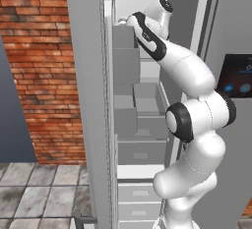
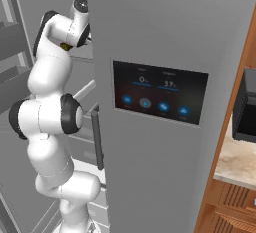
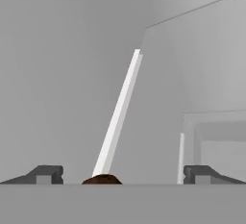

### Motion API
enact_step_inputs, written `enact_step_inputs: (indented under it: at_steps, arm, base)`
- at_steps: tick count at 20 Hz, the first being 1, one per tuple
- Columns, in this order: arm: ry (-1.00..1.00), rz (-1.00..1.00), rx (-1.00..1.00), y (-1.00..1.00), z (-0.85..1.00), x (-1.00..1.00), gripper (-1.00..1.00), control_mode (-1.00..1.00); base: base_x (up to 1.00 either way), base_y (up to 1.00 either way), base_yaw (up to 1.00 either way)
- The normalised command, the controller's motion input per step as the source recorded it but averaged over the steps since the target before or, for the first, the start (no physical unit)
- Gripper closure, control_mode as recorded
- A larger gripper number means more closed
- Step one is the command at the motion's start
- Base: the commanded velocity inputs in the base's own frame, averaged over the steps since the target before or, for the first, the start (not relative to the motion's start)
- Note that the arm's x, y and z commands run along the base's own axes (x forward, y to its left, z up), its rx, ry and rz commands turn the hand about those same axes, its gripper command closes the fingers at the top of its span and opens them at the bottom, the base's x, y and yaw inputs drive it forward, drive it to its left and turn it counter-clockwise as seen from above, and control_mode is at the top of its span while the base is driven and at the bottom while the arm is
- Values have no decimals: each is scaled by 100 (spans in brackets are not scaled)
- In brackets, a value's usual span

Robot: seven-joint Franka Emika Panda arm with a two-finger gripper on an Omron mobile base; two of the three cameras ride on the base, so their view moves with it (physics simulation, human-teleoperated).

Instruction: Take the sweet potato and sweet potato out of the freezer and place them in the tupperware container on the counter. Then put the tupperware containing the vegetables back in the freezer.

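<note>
One sweet potato (image 3: 101, 179) – dark top between fingertips of hand (image 3: 123, 175) – hand spread wide, empty.

Red brick wall (image 1: 42, 71) at left, mortar lines dark, evenly lit. Dark grey-blue panel (image 1: 10, 120) at its far left edge. Floor of grey stone tiles (image 1: 39, 193), mottled, with light joints. At right, brown wooden cabinet side (image 2: 230, 107) running full height, and a black microwave (image 2: 246, 108) beyond it.
</note>
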Motion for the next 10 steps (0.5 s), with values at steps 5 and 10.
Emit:
enact_step_inputs:
  at_steps: [5,10]
  arm:
    - [1,3,0,7,0,1,-100,-100]
    - [7,3,0,5,0,0,-100,-100]
  base:
    - [0,0,0]
    - [0,0,0]
